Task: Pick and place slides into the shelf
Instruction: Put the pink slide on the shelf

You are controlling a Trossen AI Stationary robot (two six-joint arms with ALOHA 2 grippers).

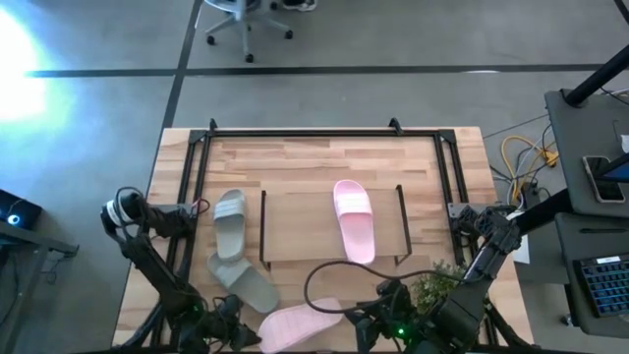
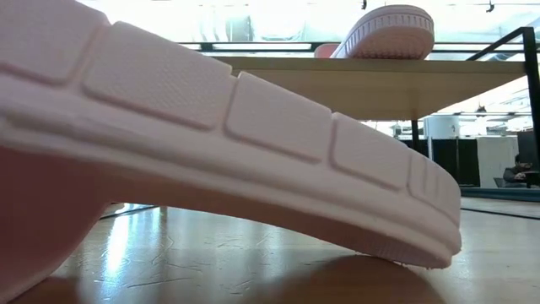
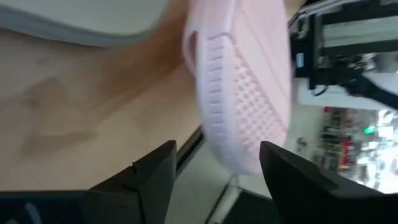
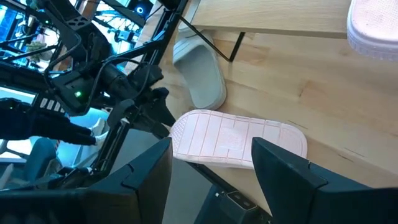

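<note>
Slides lying about on the table, seen from above. Lying sole-up at 6 o'clock, right at the near edge: one pink slide point(image 1: 300, 323). Resting on the plank top of the shelf point(image 1: 295, 211) in the middle: the other pink slide point(image 1: 354, 221). Sitting at 9 o'clock, just beside the shelf's end: one grey-green slide point(image 1: 230, 224). Lying at 7 o'clock, right next to it: the other grey-green slide point(image 1: 246, 283).

Hanging at 7 o'clock, half open, pointing at one end of the sole-up pink slide: the left claw point(image 3: 214, 180). Hanging at 5 o'clock, half open too, holding nothing, near that slide's other end: the right claw point(image 4: 211, 180).

Crowding the right arm at 4 o'clock: a small green plant point(image 1: 437, 285). Running around the table's far part: a black tube frame point(image 1: 295, 133). Filling the low view and hiding much of the shelf: the sole-up slide's bumpy sole.
</note>
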